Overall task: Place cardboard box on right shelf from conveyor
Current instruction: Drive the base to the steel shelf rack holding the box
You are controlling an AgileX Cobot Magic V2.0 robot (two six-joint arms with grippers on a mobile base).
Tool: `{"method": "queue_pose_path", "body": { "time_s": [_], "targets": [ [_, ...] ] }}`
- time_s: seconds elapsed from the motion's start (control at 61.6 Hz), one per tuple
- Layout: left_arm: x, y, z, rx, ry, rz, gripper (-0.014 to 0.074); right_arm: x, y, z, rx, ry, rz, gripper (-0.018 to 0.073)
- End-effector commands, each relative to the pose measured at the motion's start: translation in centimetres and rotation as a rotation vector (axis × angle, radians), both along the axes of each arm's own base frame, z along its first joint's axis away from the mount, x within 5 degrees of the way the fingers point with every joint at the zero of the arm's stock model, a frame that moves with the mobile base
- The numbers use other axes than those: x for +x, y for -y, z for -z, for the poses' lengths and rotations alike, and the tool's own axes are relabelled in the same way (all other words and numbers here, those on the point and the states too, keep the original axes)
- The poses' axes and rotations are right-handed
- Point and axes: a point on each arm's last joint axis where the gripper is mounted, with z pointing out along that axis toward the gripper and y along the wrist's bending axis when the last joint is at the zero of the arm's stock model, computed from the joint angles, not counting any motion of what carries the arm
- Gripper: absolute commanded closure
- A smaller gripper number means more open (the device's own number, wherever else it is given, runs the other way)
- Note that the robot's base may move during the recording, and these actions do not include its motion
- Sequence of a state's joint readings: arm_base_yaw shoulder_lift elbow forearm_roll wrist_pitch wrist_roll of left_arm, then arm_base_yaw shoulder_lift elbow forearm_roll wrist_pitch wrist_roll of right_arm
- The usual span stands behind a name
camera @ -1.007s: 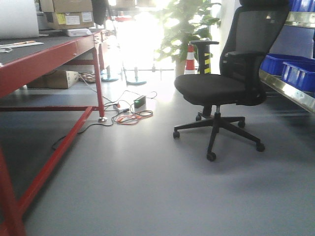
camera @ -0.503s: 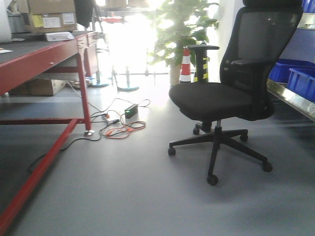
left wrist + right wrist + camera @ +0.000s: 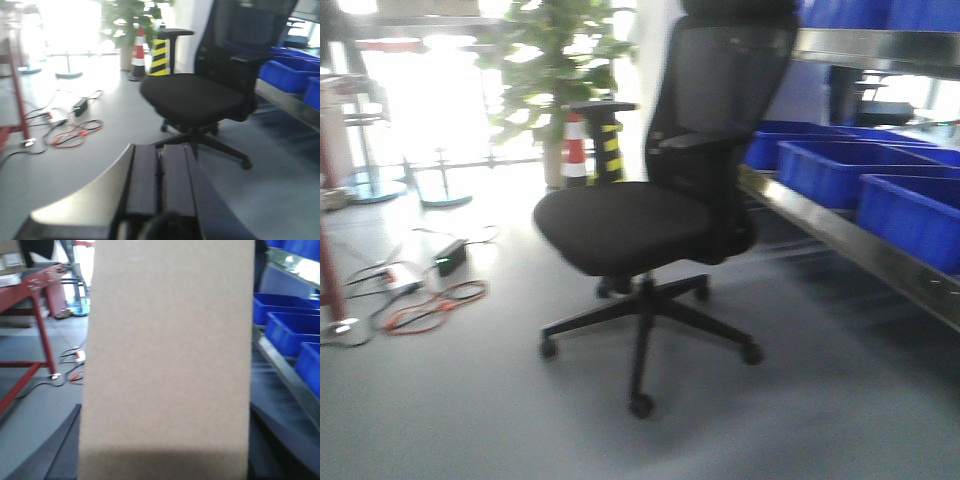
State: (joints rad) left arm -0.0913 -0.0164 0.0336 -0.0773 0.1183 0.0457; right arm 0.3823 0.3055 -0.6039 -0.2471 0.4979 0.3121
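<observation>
Grey floor (image 3: 470,420) with a black chair (image 3: 630,225) ahead, blue bins (image 3: 840,165) on shelf (image 3: 850,245) at right. Looks like the carrying step: right gripper (image 3: 165,450) clamped on box (image 3: 167,355). Left gripper (image 3: 159,175) pressed together, empty. Next, probably: steer round chair, lift box over shelf lip.

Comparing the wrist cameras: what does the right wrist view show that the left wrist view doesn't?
Only the right wrist view shows the cardboard box, which fills the middle of the picture. Only the left wrist view shows the office chair seat and base, the traffic cone, the plant and the left gripper, jaws together. Both show the blue bins, a red frame leg and cables on the grey floor.
</observation>
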Motion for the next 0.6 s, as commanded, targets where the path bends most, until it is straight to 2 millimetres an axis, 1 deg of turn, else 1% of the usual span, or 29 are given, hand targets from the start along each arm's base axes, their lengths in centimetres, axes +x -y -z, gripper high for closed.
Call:
{"method": "queue_pose_path", "body": {
  "time_s": [0.0, 0.585],
  "targets": [
    [-0.04, -0.08, -0.62, -0.014, 0.088, -0.009, 0.0713, -0.04, -0.1, -1.74, 0.004, 0.123, -0.012, 0.0358],
    [-0.04, -0.08, -0.62, -0.014, 0.088, -0.009, 0.0713, -0.04, -0.1, -1.74, 0.004, 0.123, -0.012, 0.0358]
  ]
}}
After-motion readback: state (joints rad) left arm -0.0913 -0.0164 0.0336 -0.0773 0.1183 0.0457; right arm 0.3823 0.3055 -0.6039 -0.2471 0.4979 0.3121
